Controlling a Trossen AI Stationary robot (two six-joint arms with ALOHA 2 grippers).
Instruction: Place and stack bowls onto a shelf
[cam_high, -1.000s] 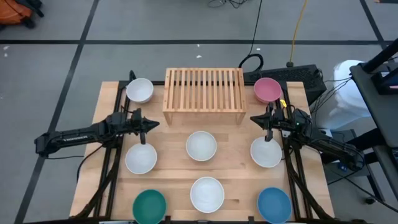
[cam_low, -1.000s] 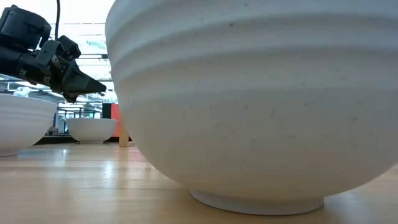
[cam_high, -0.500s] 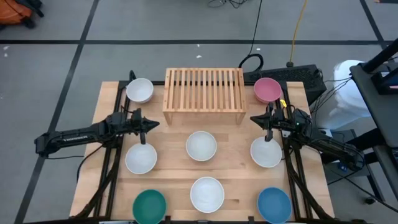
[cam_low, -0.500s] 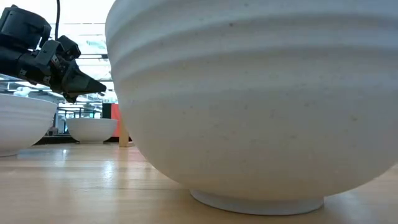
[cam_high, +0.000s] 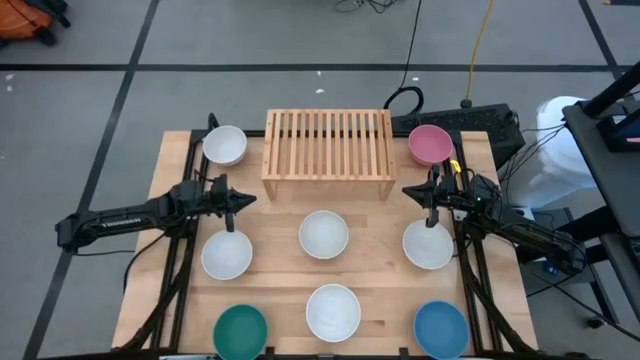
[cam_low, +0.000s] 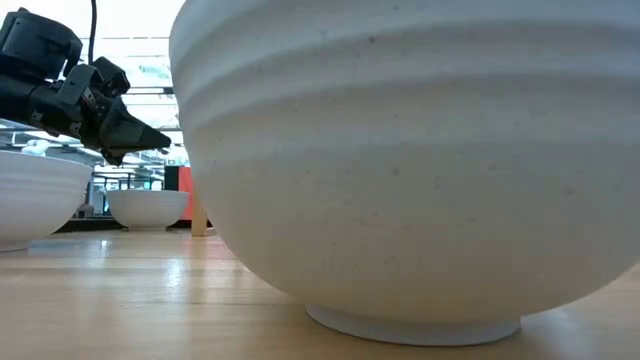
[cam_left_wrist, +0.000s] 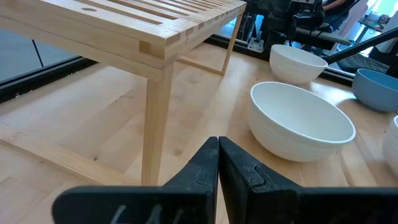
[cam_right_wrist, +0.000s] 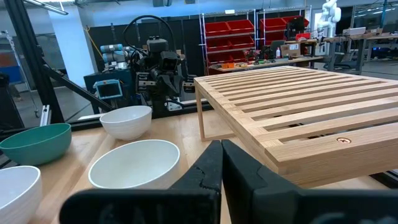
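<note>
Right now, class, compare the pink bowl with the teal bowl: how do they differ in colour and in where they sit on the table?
The pink bowl is pink; the teal bowl is green-blue. The pink bowl sits at the far right, beside the shelf; the teal bowl sits at the near left edge, away from it. The pink bowl lies close to the right gripper; the teal bowl has no gripper near. Both are round, upright, empty and alike in size.

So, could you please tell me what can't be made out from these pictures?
- Low view: a white bowl right at the lens hides the shelf, the coloured bowls and the right hand.
- High view: the teal bowl and blue bowl are cut by the bottom edge.
- Left wrist view: the blue bowl is cut by the side edge.
- Right wrist view: the shelf runs off the frame, most of its legs unseen.
</note>
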